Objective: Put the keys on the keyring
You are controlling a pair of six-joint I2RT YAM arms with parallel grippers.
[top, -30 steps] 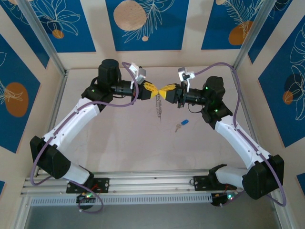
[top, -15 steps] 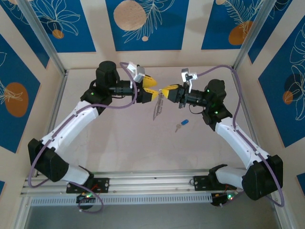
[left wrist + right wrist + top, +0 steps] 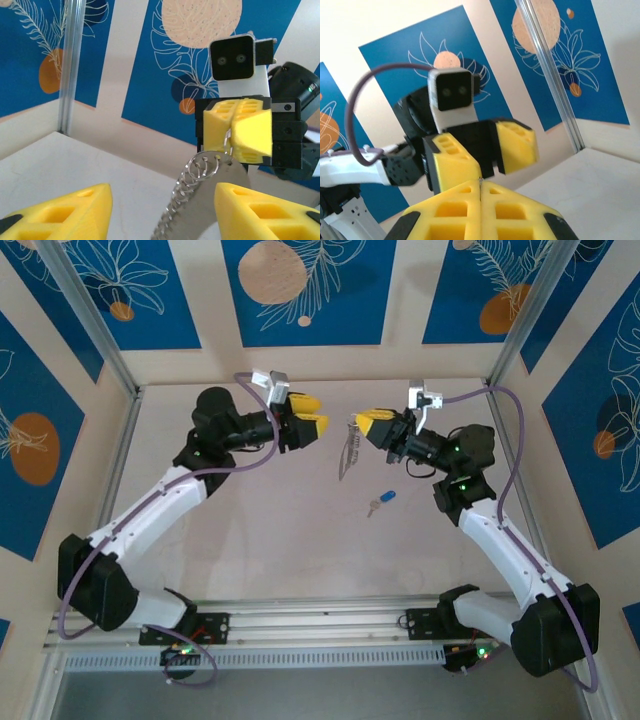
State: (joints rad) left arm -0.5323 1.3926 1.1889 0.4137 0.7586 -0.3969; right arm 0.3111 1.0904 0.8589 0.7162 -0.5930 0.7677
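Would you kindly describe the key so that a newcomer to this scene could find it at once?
Start with the pale table seen from above. Nearer the arm bases than the right gripper, which dangles the grey keyring, a small key lies flat on it. Its bright blue head sets it apart from the grey keyring.

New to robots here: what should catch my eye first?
Two yellow claws face each other over the table: the right claw is shut on the dangling keyring, the left claw gapes open. A blue-headed key lies on the table nearby.
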